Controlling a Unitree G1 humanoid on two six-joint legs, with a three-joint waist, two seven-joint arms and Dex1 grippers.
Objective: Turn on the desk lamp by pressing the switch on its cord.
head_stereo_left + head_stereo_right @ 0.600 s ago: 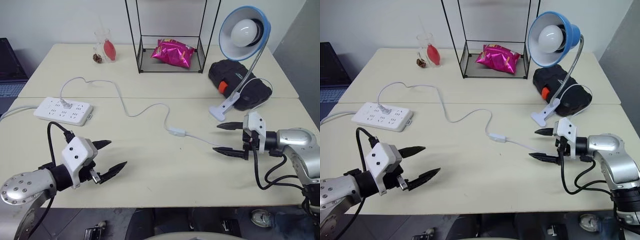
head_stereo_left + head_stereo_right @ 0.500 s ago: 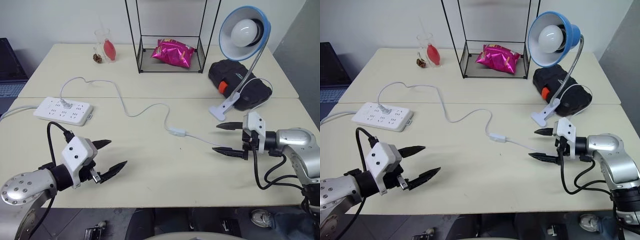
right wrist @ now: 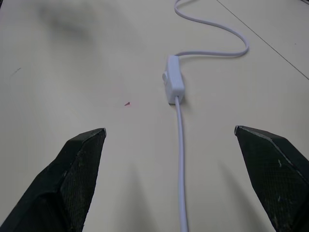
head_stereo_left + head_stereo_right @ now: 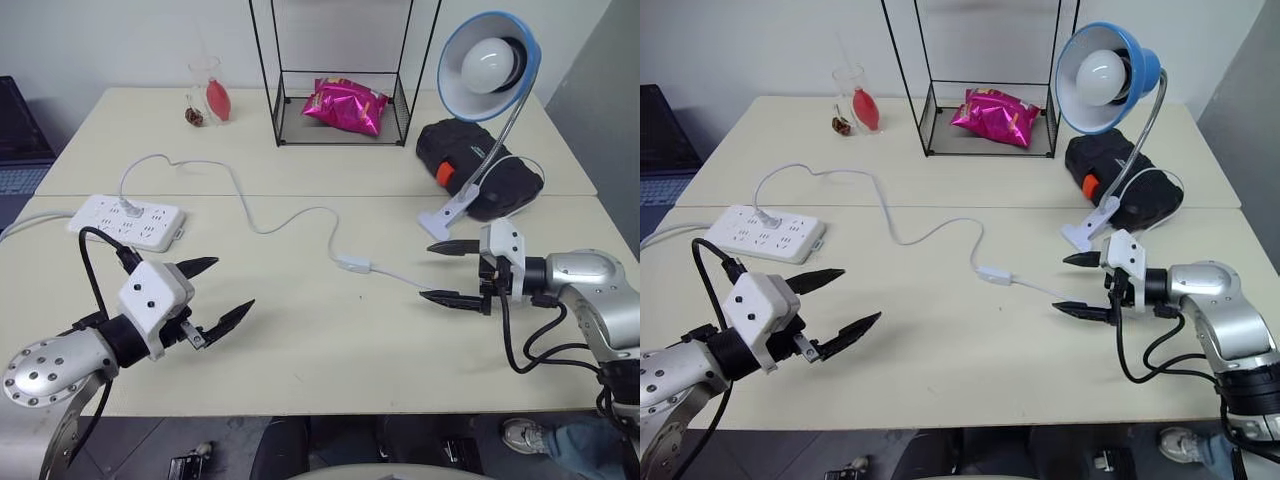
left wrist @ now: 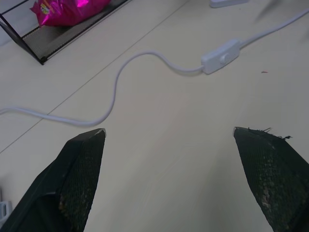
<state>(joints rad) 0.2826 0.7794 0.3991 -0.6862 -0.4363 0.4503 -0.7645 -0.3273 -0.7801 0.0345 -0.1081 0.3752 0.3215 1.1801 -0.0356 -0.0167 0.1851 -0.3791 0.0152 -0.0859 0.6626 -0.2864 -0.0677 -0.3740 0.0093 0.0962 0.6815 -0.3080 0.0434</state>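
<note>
Switch (image 4: 354, 263) found flat on bench (image 4: 320, 350), midway along cord (image 4: 262, 228). Right claw (image 4: 446, 272) noted near switch on the lamp (image 4: 489, 70) side, wide open, empty. Left claw (image 4: 218, 295) noted well apart from switch, wide open, empty.

Two pale cream rectangular tables (image 4: 300, 350) are set edge to edge. A white multi-socket power strip (image 4: 127, 221) is laid near the left edge of the nearer table. On the far table, a black wire-frame rack (image 4: 340, 75) is stood at the middle, and a crinkled magenta foil snack bag (image 4: 346, 106) is held on its bottom shelf. A clear glass containing something red (image 4: 211, 92) is placed to the left of the rack. A black case with an orange patch (image 4: 478, 168) is seen at the right.
</note>
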